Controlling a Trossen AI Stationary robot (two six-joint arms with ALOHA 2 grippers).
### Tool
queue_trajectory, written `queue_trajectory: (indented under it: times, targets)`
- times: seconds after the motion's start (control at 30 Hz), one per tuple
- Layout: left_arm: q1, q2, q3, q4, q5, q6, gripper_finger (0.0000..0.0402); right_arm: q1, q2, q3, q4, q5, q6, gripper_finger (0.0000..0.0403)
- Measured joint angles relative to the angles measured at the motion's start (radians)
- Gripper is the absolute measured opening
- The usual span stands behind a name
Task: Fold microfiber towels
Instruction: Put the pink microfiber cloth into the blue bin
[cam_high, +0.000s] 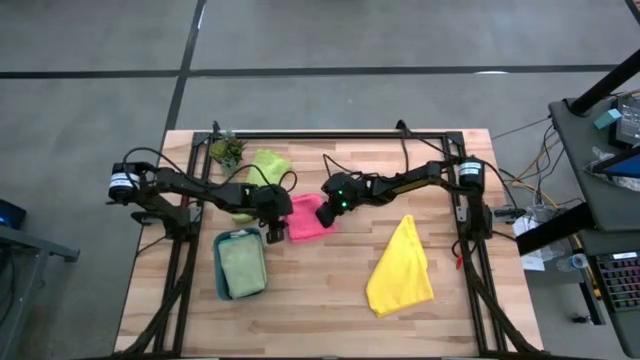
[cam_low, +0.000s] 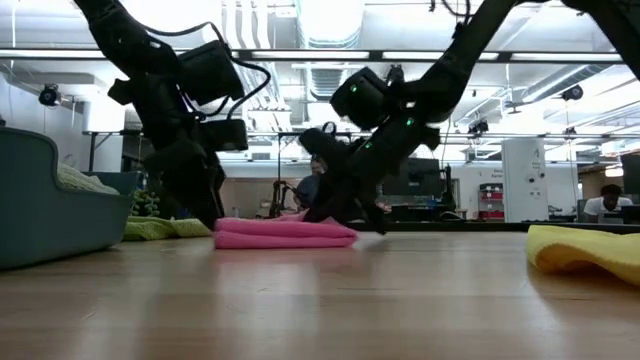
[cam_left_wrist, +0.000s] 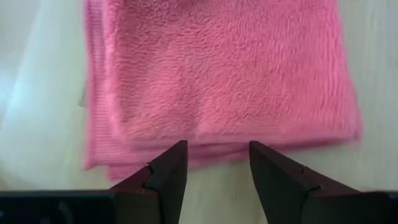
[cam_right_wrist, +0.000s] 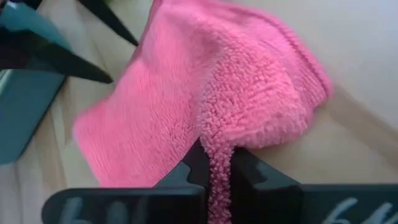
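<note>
The right gripper (cam_right_wrist: 216, 171) pinches the pink towel's (cam_high: 306, 217) edge; the left gripper (cam_left_wrist: 214, 171) hovers parted at the opposite edge. Lift gently, keeping layers aligned; avoid dragging.

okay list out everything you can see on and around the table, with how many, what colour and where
pink towel: one, pink, folded, table centre
yellow towel: one, yellow, loose, right side of table
lime green towel: one, lime, back of table beside the plant
sage towel: one, pale green, inside the tray
tray: one, teal, front left
potted plant: one, green, back left
left gripper: dark, fingers open at the pink towel's edge
right gripper: dark, fingers shut on a pink towel fold
</note>
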Motion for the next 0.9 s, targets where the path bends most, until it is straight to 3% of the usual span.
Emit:
queue_trajectory:
  times: [0.2,0.37,0.5,0.7,0.9]
  targets:
    - [0.011,-0.027,0.007,0.038,-0.002,-0.035,0.0157,0.041,-0.081,-0.064,-0.06,0.146,0.021,0.0014]
    - [0.046,-0.024,0.004,0.154,0.011,-0.316,0.0157,0.089,-0.179,-0.184,-0.055,0.3,0.138,0.0014]
    - [0.048,-0.012,0.0,0.284,0.118,-0.443,0.0162,0.138,-0.25,-0.276,-0.052,0.401,0.221,0.0013]
    - [0.05,0.055,0.003,0.4,0.128,-0.59,0.0214,0.198,-0.308,-0.336,-0.045,0.504,0.277,0.0013]
    - [0.05,0.158,0.023,0.47,0.065,-0.7,0.0266,0.209,-0.31,-0.336,-0.04,0.522,0.26,0.0013]
